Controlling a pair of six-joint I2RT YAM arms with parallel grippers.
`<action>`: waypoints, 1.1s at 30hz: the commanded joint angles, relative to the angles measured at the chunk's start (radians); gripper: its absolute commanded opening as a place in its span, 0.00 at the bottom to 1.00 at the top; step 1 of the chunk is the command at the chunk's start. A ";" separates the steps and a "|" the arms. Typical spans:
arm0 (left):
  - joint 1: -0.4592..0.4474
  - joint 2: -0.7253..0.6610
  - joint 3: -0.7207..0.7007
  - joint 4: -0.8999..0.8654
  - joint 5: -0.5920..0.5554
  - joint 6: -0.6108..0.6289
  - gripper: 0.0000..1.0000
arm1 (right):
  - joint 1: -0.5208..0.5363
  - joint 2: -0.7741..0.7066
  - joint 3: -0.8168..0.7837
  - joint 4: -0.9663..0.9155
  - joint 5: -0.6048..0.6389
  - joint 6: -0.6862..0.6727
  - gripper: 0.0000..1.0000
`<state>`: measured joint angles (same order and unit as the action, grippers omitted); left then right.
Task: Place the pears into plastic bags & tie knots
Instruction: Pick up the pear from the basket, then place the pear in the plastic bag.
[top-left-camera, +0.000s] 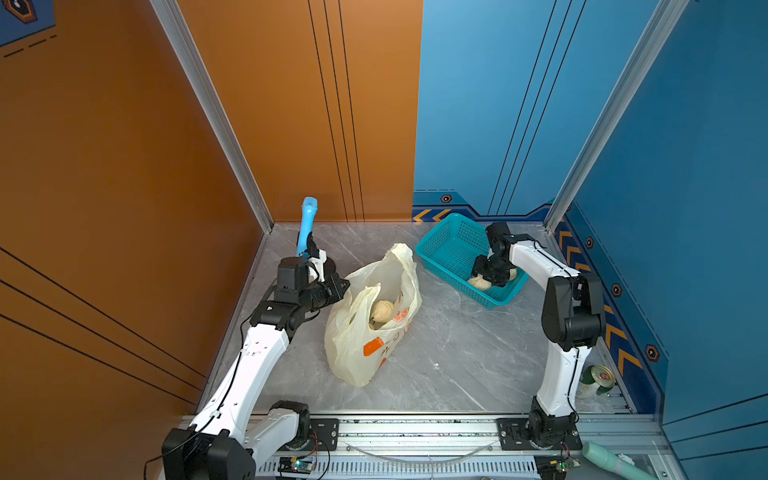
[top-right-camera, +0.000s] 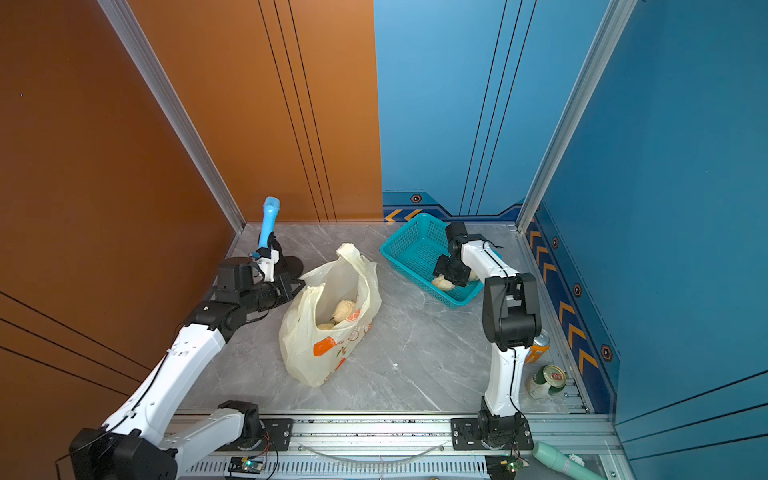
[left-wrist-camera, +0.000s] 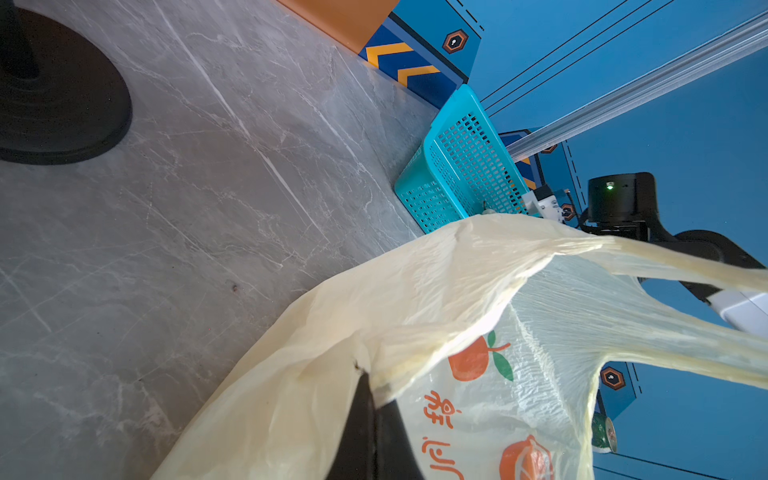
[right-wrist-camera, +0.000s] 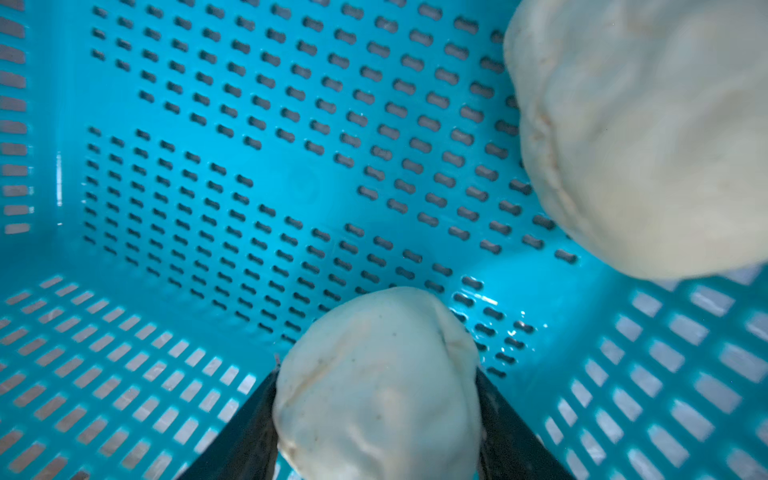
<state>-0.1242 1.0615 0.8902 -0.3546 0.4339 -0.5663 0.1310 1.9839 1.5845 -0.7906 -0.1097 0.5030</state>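
Gripping a lumpy, cream-beige pear (right-wrist-camera: 374, 415) across its flanks, the right end effector (right-wrist-camera: 376, 372) had one dark finger pressed to each side of the fruit. It sat low inside the teal perforated plastic basket (right-wrist-camera: 249, 145), where a second pale pear (right-wrist-camera: 644, 137) lay just beside. Done well, the lift would probably go straight up until the fruit cleared the basket wall, with the squeeze centred on the widest part, then across to a low release inside the bag's mouth. The left end effector (left-wrist-camera: 368, 386) was clamped shut on the rim of the thin, translucent pale-yellow plastic bag (top-left-camera: 361, 345) printed with orange fruit, holding that mouth raised. The bag lay on the grey marble counter (top-left-camera: 457, 353) between the arms, with another cream pear (top-left-camera: 381, 311) showing inside. Whether the gripped pear had left the basket floor could not be told. The film veiled anything deeper in the bag, and no knot was visible.
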 joint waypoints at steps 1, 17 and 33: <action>0.006 -0.013 -0.004 0.007 -0.010 0.003 0.00 | 0.020 -0.172 0.000 -0.027 -0.023 0.011 0.52; 0.012 -0.021 -0.004 -0.014 -0.039 0.022 0.00 | 0.556 -0.472 0.032 -0.114 -0.073 0.160 0.52; 0.015 -0.017 0.013 -0.024 -0.032 0.030 0.00 | 0.827 -0.247 0.200 -0.027 0.085 0.195 0.57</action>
<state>-0.1177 1.0534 0.8902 -0.3595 0.4107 -0.5610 0.9463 1.6955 1.7493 -0.8341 -0.0822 0.6891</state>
